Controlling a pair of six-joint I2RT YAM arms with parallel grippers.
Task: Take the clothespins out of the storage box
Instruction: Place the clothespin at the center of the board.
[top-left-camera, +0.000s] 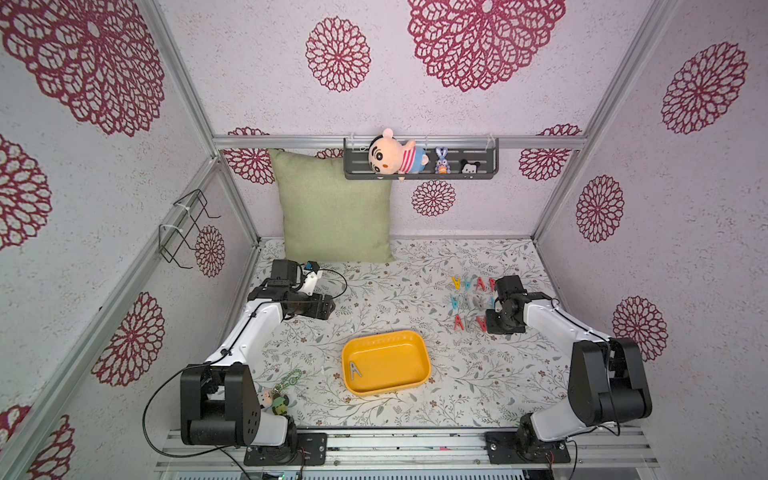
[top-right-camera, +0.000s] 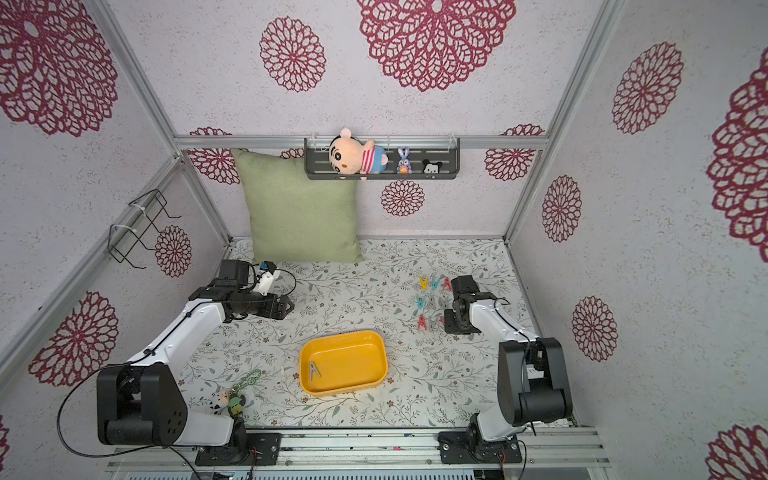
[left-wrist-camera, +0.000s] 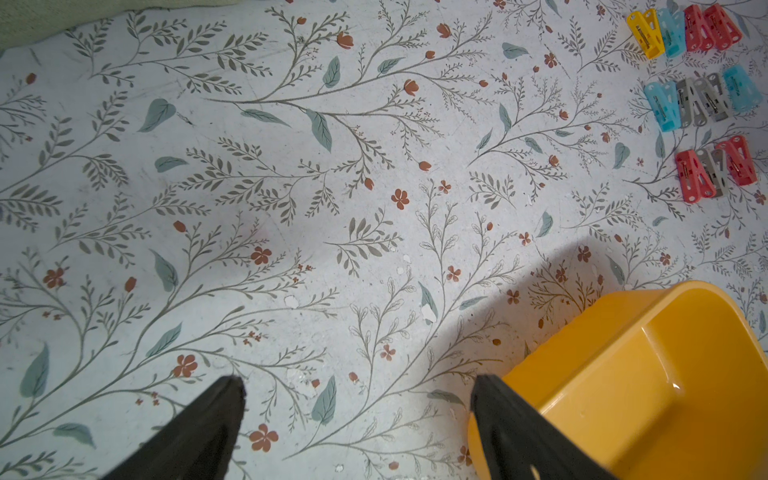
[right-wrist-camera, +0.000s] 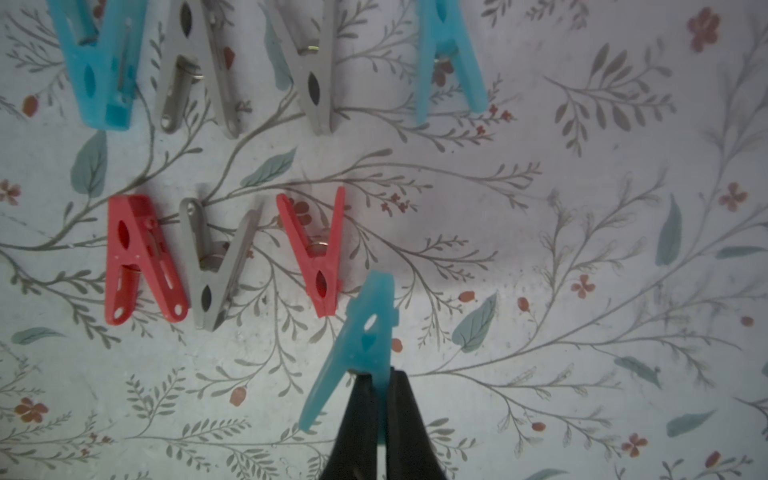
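One grey pin (top-left-camera: 354, 370) in box (top-left-camera: 395, 361) | my right gripper (right-wrist-camera: 379, 376) pinches blue pin (right-wrist-camera: 376, 299); left gripper (left-wrist-camera: 358, 380) wide, empty | release may knock red pin (right-wrist-camera: 307, 253) just beside.

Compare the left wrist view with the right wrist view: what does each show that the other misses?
Only the left wrist view: a corner of the yellow box, the open, empty left gripper, and a yellow clothespin. Only the right wrist view: the right gripper shut on a blue clothespin. Both: the flowered table cover and the row of red and grey clothespins lying on it.
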